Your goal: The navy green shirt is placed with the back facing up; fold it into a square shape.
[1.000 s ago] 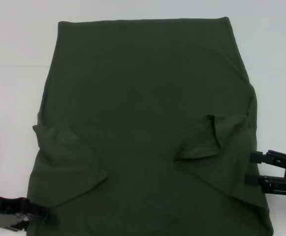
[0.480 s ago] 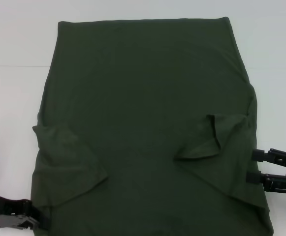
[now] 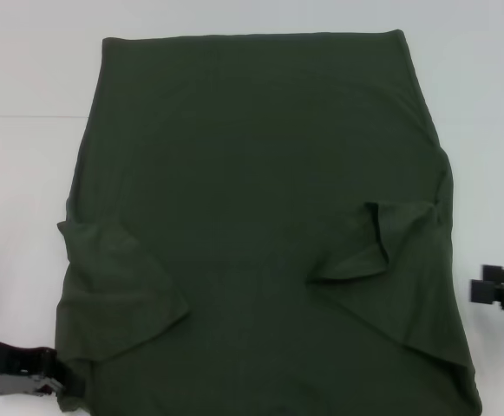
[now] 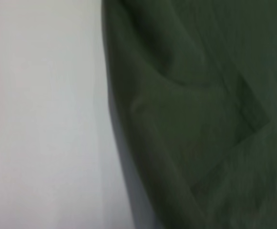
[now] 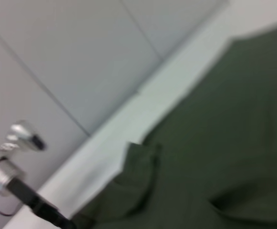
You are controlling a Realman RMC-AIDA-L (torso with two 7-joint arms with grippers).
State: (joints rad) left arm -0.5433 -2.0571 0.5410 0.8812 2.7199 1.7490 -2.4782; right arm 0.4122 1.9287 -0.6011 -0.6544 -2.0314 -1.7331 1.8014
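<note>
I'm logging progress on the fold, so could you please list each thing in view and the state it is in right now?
navy green shirt: spread flat on the table, both short sleeves folded inward onto the body, not yet folded into a square.
left gripper: low at the shirt's near left corner, touching the edge.
right gripper: off the shirt's right edge, apart from the cloth, holding nothing.
table: white, shirt lying on it.

Navy green shirt (image 3: pixel 260 199): plain dark olive green throughout, no print or pattern. Table (image 3: pixel 26 173): white, unpatterned. Left gripper (image 3: pixel 56 381): black with a grey metal part. Right gripper (image 3: pixel 494 290): black. Wall (image 5: pixel 57 57) behind: pale grey.
</note>
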